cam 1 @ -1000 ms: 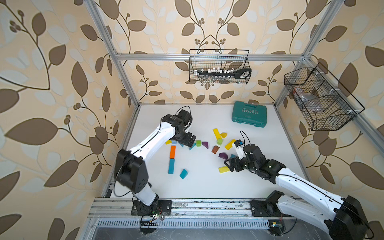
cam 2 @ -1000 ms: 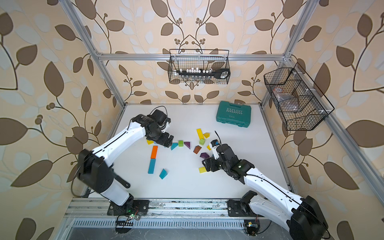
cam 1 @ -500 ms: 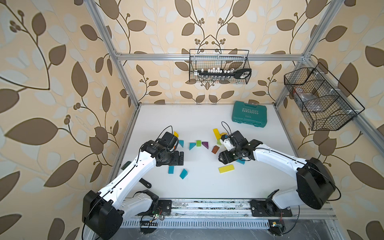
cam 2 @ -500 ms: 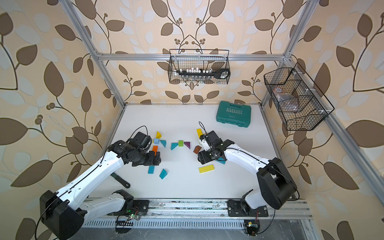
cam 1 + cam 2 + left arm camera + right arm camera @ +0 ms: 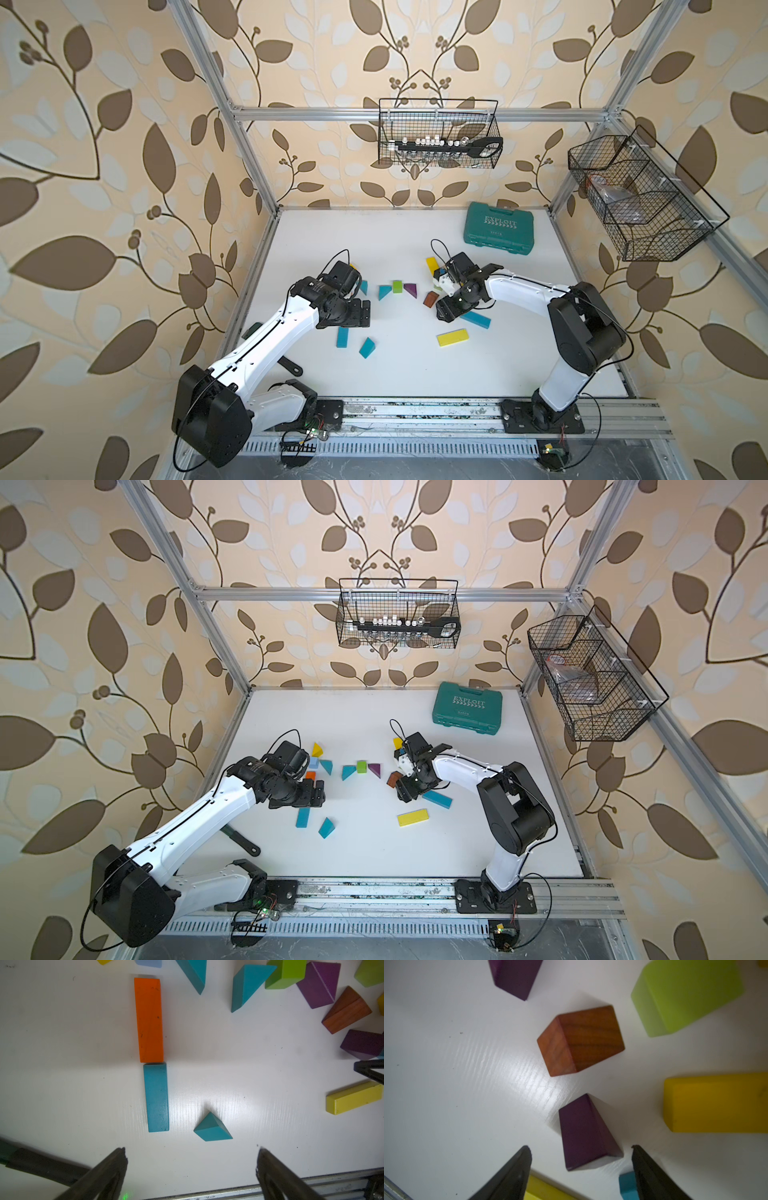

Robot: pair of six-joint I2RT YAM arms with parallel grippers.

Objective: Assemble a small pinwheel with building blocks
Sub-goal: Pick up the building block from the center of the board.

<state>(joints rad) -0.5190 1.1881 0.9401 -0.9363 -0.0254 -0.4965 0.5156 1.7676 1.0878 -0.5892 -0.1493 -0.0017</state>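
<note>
Leftmost, the left gripper (image 5: 191,1149) is held wide apart and empty near the orange bar (image 5: 149,1020) and teal bar (image 5: 156,1098). Rightward, the right gripper (image 5: 580,1147) is parted astride a purple wedge (image 5: 585,1132), which could be squeezed out sideways by pressure on its slanted face. Among the building blocks (image 5: 361,766) scattered on the table (image 5: 374,854), three teal wedges (image 5: 212,1128), two teal bars (image 5: 437,799) and two purple wedges are counted in view.

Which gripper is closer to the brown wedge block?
Right. The right gripper hovers just beside the brown wedge, open around a purple wedge; the left gripper is farther off, by the teal bar.
</note>
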